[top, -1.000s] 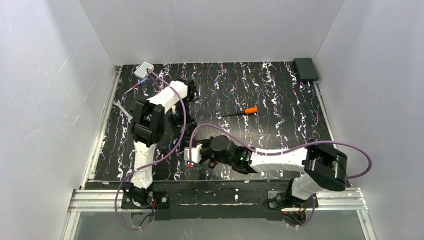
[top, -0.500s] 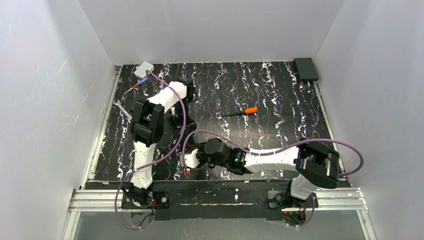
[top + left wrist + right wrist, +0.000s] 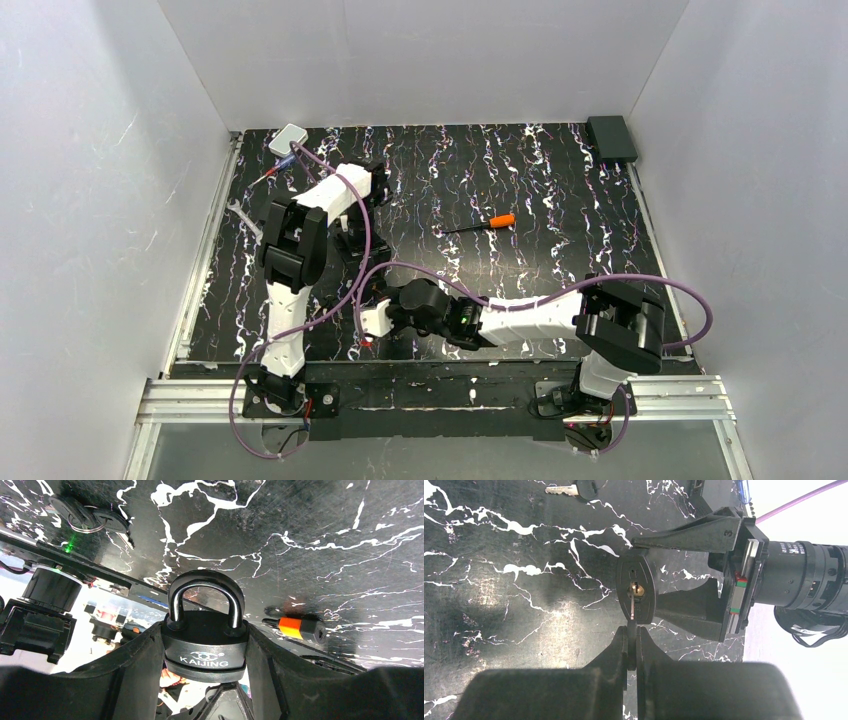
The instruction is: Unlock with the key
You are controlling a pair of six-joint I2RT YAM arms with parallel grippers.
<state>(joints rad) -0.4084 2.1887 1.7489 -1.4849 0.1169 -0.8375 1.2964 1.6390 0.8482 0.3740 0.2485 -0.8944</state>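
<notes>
My left gripper [image 3: 205,632] is shut on a black padlock [image 3: 205,652] marked KAIJING, with its silver shackle closed and pointing away from the wrist. In the right wrist view the padlock's underside [image 3: 643,575] faces me, showing a brass keyhole. My right gripper [image 3: 632,630] is shut on the key's black head [image 3: 632,637]. The pale blade [image 3: 632,607] points at the keyhole and its tip reaches it; I cannot tell how deep it sits. In the top view the left gripper [image 3: 350,245] and right gripper [image 3: 375,298] meet at the left-middle of the table.
An orange-handled screwdriver [image 3: 490,222] lies mid-table and a short black-and-orange tool shows in the left wrist view [image 3: 295,627]. Spare keys on a ring [image 3: 90,517] lie nearby. A silver wrench [image 3: 245,215] lies at the left edge. A pale box [image 3: 289,138] sits back left and a black box [image 3: 611,137] back right.
My right arm has lowered its gripper with the key a little, close beside the left gripper. The left arm has stayed still.
</notes>
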